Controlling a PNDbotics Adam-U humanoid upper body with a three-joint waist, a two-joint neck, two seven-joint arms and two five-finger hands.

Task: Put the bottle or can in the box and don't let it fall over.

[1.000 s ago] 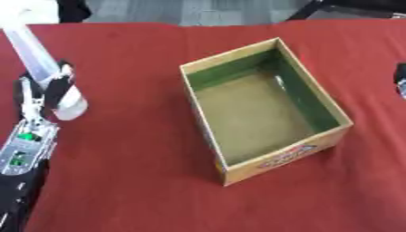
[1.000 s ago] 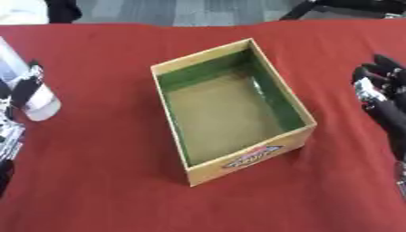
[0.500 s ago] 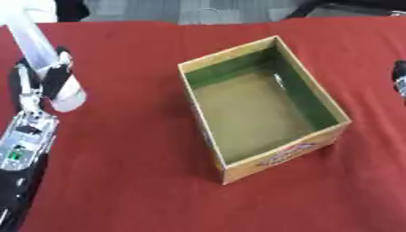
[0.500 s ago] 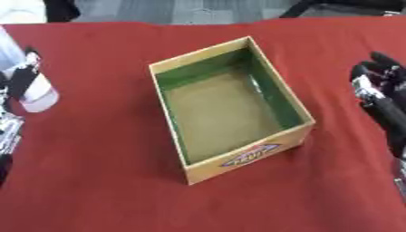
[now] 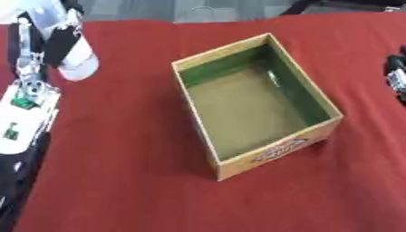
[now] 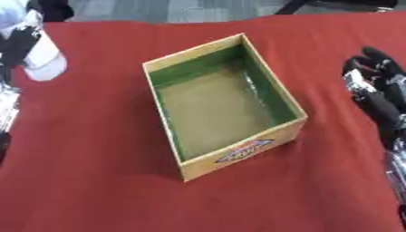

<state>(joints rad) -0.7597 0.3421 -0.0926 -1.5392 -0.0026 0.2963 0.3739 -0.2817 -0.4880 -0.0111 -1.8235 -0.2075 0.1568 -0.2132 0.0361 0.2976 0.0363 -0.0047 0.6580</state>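
Bottle: a white bottle [image 5: 75, 56] sits in the left hand [image 5: 54, 41] at the far left of the table, well apart from the box.
Left hand: its dark fingers are curled round the bottle's body, holding it.
Long axis: the bottle leans, its top towards the far left corner and its base lower and nearer the box; whether the base touches the cloth I cannot tell.
Box: an open cardboard box [image 5: 321, 131] with green inner walls stands mid-table, turned at an angle, nothing in it.
Way to go: the box lies to the right of the held bottle, and the near wall on that side has to be cleared from above.
In between: only bare red tablecloth [image 5: 127, 136].
Right hand: rests at the right edge [image 6: 379, 86], fingers relaxed, holding nothing; it is nearer the box, but the left one has the bottle.
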